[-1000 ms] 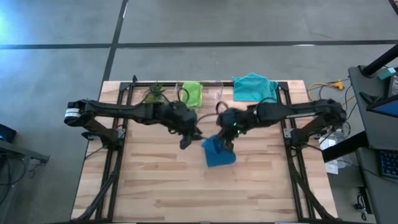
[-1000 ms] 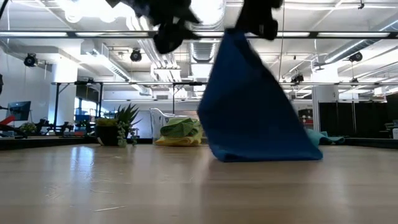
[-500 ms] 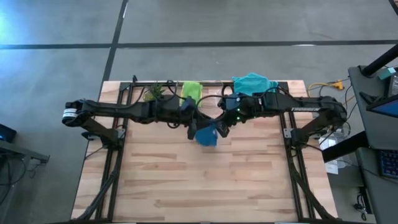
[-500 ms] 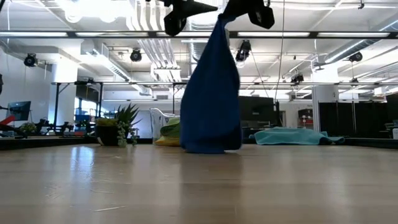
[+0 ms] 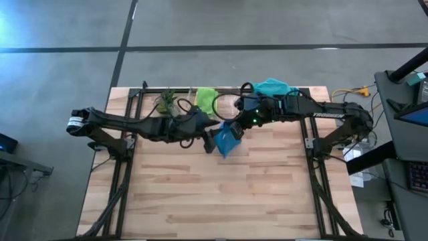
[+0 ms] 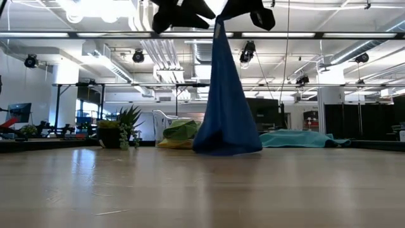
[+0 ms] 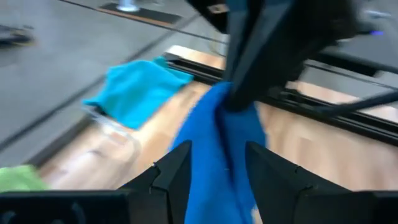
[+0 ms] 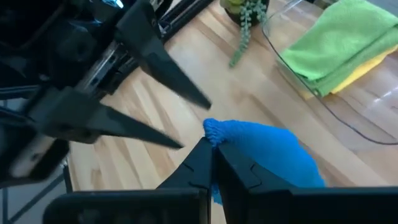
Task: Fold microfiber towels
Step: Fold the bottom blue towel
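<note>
The dark blue towel (image 5: 226,142) hangs from my right gripper (image 5: 235,128), which is shut on its top, over the table's far middle. Its lower end (image 6: 228,149) rests bunched on the table. My left gripper (image 5: 208,142) is open just left of the towel. In the left wrist view its fingers (image 7: 177,168) stand on either side of the hanging cloth (image 7: 217,155); I cannot tell whether they touch it. The lime green towel (image 5: 206,99) lies on the yellow towel (image 8: 357,71) in the clear bin. The teal towel (image 5: 273,90) lies at the far right. My right gripper pinches a bunched tip at the blue towel's top (image 8: 214,129) between its two shut fingers, coming from above. One layer or several, I cannot tell. The towel hangs below the fingers in a narrow drape, with its lower end on the table.
The clear plastic bin (image 5: 231,100) stands at the far edge, with a small potted plant (image 5: 166,102) to its left. Black frame rails run along the table's left and right sides. The near half of the wooden table (image 5: 214,201) is bare.
My right gripper has gone toward the far edge and a little left, carrying the blue towel's top. The towel, spread wide a second ago, now hangs in a narrow drape, its lower end dragged farther back. My left gripper has come up beside the towel, still open.
</note>
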You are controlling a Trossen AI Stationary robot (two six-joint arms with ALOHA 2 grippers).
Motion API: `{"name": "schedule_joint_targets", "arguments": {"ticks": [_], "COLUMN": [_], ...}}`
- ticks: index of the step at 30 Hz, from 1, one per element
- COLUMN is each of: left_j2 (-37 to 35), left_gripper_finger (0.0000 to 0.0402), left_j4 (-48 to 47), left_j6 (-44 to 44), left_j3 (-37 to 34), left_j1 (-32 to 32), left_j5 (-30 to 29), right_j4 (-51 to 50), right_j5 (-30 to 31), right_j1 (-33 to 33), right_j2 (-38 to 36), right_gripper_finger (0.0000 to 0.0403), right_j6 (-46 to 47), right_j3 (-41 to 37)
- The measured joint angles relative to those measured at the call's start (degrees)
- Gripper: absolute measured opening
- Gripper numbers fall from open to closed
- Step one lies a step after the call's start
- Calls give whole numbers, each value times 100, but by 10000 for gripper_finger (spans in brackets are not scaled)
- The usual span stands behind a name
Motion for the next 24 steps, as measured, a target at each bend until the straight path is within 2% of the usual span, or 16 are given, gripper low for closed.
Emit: {"name": "schedule_joint_targets", "arguments": {"ticks": [3,17,24], "left_j2": [0,438,544], "left_gripper_finger": [134,134,134], "left_j4": [-6,290,-382], "left_j6": [20,-5,-347], "left_j3": [0,57,25], "left_j1": [-43,-34,-32], "left_j5": [-442,-486,-758], "right_j4": [14,51,14], "right_j5": [-6,-142,-373], "right_j1": [-1,15,77], "right_j2": [13,9,-17], "right_gripper_finger": [9,9,9], "right_j6": [2,-124,-223], "right_j3": [88,480,630]}}
